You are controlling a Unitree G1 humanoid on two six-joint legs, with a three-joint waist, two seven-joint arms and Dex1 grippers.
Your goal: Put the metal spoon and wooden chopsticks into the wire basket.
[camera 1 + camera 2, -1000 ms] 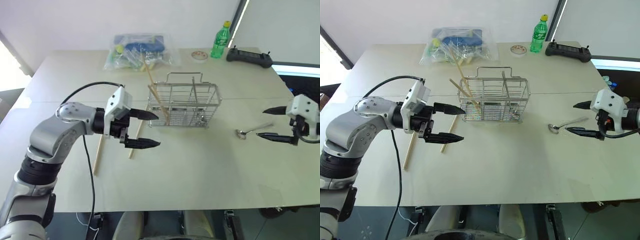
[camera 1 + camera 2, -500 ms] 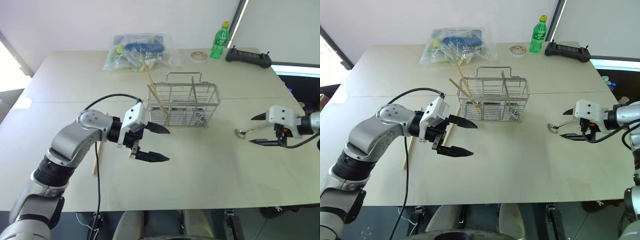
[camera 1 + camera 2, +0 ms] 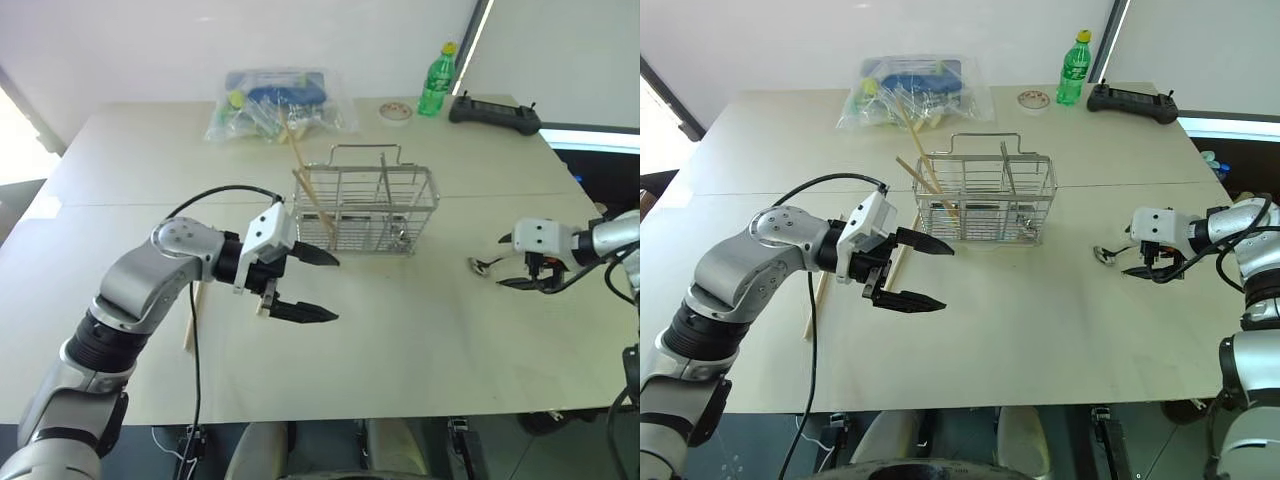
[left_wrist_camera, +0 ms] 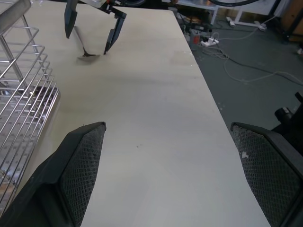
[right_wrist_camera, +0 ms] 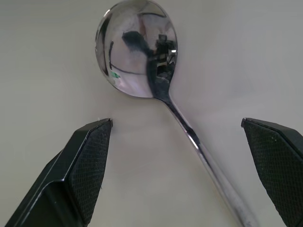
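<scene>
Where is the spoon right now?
The metal spoon lies flat on the table, to the robot's right of the wire basket, its handle between the open fingers of the right hand.

The left claw [image 4: 165, 170] gapes above the desk [image 4: 147, 104], wire basket [image 4: 23, 99] beside it, right claw [image 4: 90, 40] straddling the metal spoon [image 4: 84, 47].

Pale beige table [image 3: 400, 350] against a white wall [image 3: 150, 40], dark grey floor [image 4: 255, 71] with cables [image 4: 236, 56]
</scene>
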